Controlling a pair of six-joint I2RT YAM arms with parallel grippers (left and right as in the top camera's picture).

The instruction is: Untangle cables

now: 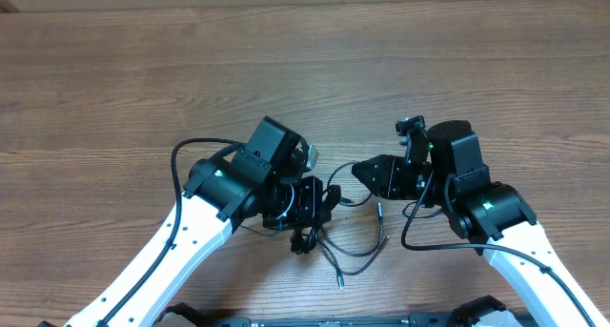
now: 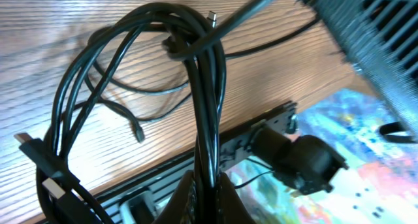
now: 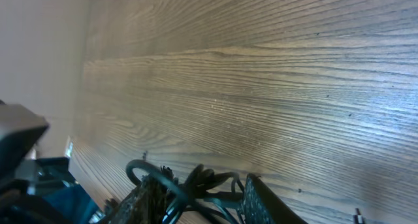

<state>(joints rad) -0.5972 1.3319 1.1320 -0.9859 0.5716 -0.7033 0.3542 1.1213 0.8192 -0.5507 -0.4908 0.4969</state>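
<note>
The table [image 1: 305,60] is the wide wood ground under both my arms. My left claw [image 2: 208,196] is clenched on the cables [image 2: 196,87]. Several black strands run together straight up out of its fingers, then loop over and hang down to the left. From overhead, the bundle sits between my 2 claws, near the front edge, with loose tails trailing on the wood.

My right claw [image 3: 199,201] has its 2 fingers standing on either side of some loops. They do not bite yet.

To do this step well, I judge the left should serve as a firm anchor. The right should take only 1 strand, not the bunch, and draw it away slowly and low, watching the crossing [image 2: 175,46] where strands pinch together. A silver-tipped plug [image 1: 339,281] lies free on the wood, and it could snag if I pull fast.
</note>
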